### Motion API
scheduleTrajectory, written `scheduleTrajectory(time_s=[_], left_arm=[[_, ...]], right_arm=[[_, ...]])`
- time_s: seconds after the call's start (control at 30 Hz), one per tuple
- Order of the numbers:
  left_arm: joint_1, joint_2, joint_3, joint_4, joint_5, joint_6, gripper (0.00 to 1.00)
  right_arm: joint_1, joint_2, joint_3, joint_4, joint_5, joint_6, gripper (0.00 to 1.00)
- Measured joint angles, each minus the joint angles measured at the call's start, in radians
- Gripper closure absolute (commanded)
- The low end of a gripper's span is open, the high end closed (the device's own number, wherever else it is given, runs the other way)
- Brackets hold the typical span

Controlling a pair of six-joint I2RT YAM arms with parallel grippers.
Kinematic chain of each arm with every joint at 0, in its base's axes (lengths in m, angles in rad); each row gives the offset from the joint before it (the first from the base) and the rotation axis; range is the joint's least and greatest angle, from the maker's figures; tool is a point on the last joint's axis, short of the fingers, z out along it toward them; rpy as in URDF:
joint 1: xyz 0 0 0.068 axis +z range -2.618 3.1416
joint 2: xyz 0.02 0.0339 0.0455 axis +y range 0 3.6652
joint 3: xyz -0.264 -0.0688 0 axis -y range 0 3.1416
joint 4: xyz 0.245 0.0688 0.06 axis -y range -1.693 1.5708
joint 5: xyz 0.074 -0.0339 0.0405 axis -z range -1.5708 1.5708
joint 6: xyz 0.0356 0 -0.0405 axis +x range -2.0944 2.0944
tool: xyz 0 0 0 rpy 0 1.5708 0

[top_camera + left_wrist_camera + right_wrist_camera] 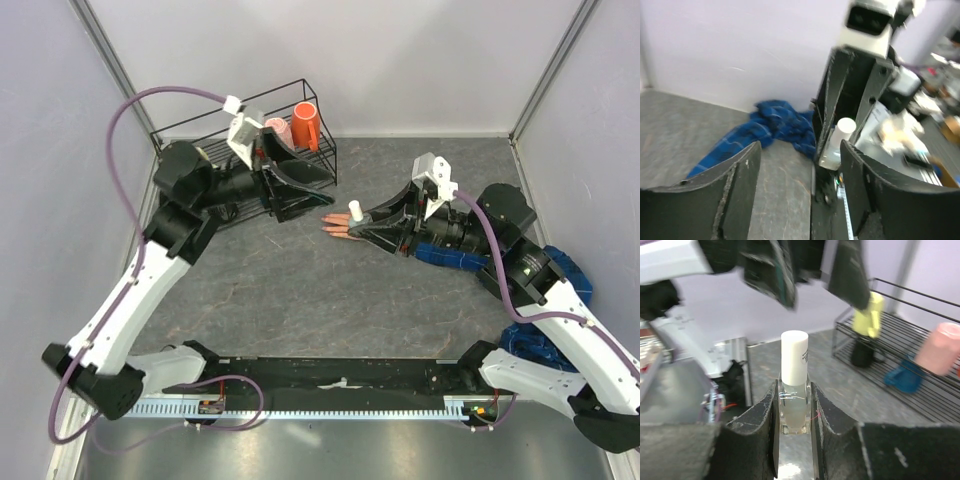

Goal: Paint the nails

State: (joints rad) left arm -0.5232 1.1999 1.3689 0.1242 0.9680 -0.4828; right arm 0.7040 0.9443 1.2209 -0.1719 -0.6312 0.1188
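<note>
From the near edge of the desk, my right arm reaches over the blue plaid sleeve [560,275] on the right side, and it covers most of the cloth. Past it, around the middle of the desk, the right gripper [794,390] is clenched on a small clear bottle [793,412] with a white cap [794,362], held upright. The fake hand [340,227] pokes out just beside and below that claw, fingers pointing left and flat on the desk. Its wrist is hidden under the fingers of the claw. The nails [326,226] at its tips are too small for me to make out. Just beyond, the left gripper [800,147] stands released with its jaws wide apart and nothing between them. At the far left corner sits the wire rack [320,130] with an orange cup [306,125]. Its other contents show as yellow, black, blue and pink cups in my right wrist view.
</note>
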Motion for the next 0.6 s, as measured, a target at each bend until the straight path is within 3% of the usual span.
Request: scheduleTrajectory(time_s=[0.17,0.4,0.6], left_arm=[[-0.043,-0.117,-0.029,-0.07,-0.298,-0.017,0.36],[-0.353,-0.119,-0.035,-0.1,-0.679,0.058,0.39],[-0.444,-0.078,-0.026,-0.129,-0.894,0.138,0.47]], right_arm=[[0.0,0.0,0.009,-0.062,0.15,-0.045,1.0],[0.0,0.002,0.009,-0.097,0.277,-0.057,1.0],[0.0,0.0,0.009,-0.099,0.301,-0.057,1.0]])
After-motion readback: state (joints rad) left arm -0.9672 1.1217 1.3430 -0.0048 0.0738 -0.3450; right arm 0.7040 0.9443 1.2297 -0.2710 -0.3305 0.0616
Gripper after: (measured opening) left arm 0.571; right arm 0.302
